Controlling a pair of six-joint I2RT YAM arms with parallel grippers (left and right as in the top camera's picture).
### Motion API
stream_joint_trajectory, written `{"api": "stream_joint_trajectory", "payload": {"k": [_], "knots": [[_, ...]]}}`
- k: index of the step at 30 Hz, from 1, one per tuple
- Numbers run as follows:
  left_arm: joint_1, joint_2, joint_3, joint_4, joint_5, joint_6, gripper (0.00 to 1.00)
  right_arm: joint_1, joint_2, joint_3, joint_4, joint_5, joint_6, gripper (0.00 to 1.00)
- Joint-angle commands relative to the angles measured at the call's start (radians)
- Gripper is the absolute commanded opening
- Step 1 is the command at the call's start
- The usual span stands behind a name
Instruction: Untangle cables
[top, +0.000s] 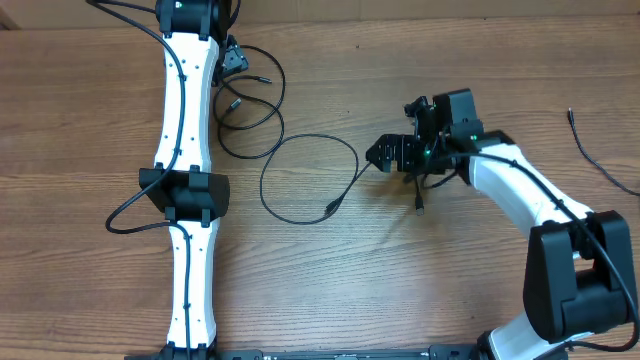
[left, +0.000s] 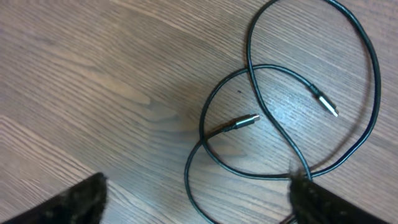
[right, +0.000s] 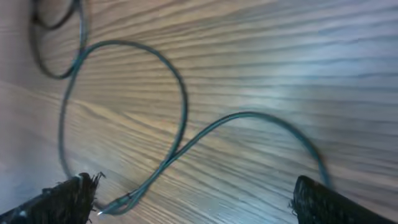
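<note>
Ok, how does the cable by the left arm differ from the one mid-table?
The cable by the left arm is coiled in overlapping loops that cross. The middle cable spreads in one wide loop. The left one shows both plugs inside its coil. The middle one shows two plugs, one of them just below the right claw. Both are thin, black and lying on the table.
</note>
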Motion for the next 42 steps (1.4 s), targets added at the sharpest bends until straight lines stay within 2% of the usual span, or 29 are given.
{"api": "stream_joint_trajectory", "payload": {"k": [1, 6, 11, 14, 17, 21, 29, 35, 42], "knots": [[0.024, -0.06, 0.005, -0.002, 0.027, 0.069, 1.0, 0.053, -0.004, 0.136, -0.027, 0.162, -0.016, 1.0], [0.093, -0.159, 0.005, -0.002, 0.098, 0.048, 1.0, 0.159, 0.007, 0.189, 0.058, 0.217, -0.027, 1.0], [0.172, -0.266, 0.005, -0.002, 0.108, 0.03, 0.99, 0.241, 0.054, 0.201, 0.183, 0.251, 0.001, 1.0], [0.203, -0.304, 0.005, -0.002, 0.155, 0.032, 1.0, 0.258, 0.095, 0.255, 0.184, 0.261, 0.005, 1.0], [0.212, -0.306, 0.002, -0.002, 0.223, 0.073, 1.0, 0.257, 0.114, 0.306, 0.179, 0.346, 0.066, 1.0], [0.182, -0.29, -0.015, -0.002, 0.32, 0.156, 0.95, 0.231, 0.106, 0.332, 0.153, 0.435, 0.15, 1.0], [0.025, -0.21, -0.019, 0.0, 0.309, 0.204, 0.89, 0.088, 0.068, 0.334, 0.027, 0.433, 0.257, 1.0], [-0.077, -0.093, -0.019, 0.015, 0.304, 0.204, 0.9, -0.045, 0.059, 0.334, -0.085, 0.386, 0.259, 1.0], [-0.127, 0.04, -0.019, 0.055, 0.307, 0.227, 0.88, -0.113, 0.059, 0.333, -0.158, 0.388, 0.259, 1.0]]}}
